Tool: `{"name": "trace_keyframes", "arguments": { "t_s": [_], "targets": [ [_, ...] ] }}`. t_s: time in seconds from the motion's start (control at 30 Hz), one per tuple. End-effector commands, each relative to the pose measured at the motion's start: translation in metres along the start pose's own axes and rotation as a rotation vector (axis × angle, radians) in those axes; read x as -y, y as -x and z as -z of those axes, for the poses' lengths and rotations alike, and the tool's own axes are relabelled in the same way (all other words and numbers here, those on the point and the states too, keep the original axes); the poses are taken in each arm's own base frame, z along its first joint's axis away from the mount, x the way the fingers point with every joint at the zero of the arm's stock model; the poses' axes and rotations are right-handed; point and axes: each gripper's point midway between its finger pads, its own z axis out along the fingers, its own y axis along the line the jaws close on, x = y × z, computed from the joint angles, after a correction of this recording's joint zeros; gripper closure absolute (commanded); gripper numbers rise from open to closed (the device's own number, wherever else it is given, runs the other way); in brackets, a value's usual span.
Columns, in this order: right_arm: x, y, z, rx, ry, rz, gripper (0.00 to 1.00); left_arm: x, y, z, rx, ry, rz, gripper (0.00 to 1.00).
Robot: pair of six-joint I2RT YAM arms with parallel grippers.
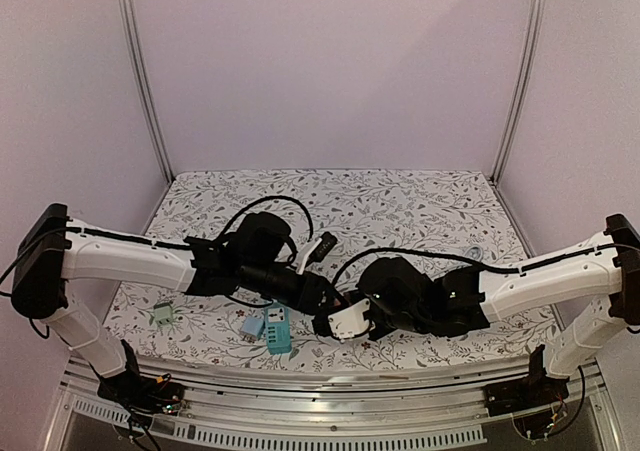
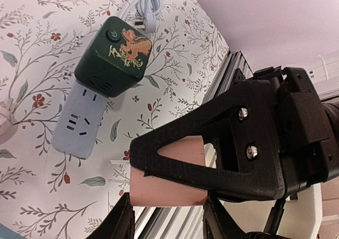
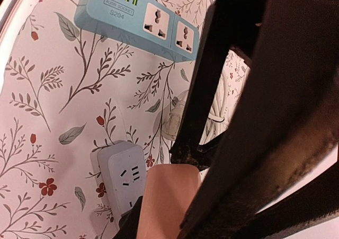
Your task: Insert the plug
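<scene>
A coil of white cable with its plug lies on the flowered cloth behind a dark green cube socket. The cube sits on one end of a grey power strip. My left gripper hovers near the table's front rail, and it holds a pink block between the fingers. My right gripper is shut on the same pink block. From above, the two grippers meet at the front middle.
A blue power strip lies just left of the grippers, beside a pale blue adapter. A small green part sits further left. The aluminium rail runs along the near edge. Black cables loop over the left arm.
</scene>
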Motion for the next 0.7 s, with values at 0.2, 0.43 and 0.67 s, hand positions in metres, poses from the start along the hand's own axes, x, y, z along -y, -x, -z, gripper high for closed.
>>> {"name": "trace_keyframes", "arguments": {
  "t_s": [0.2,0.43,0.67],
  "targets": [
    [0.004,0.005,0.003,0.005,-0.001,-0.006,1.0,-0.006,0.002,-0.001,0.013,-0.003,0.001,0.88],
    [0.007,0.003,0.01,0.013,-0.012,-0.034,1.0,-0.014,0.004,0.008,0.062,0.041,0.005,0.05],
    [0.011,-0.002,0.029,0.039,0.0,-0.045,1.0,-0.031,0.007,0.023,0.108,0.149,-0.016,0.01]
  ]
}}
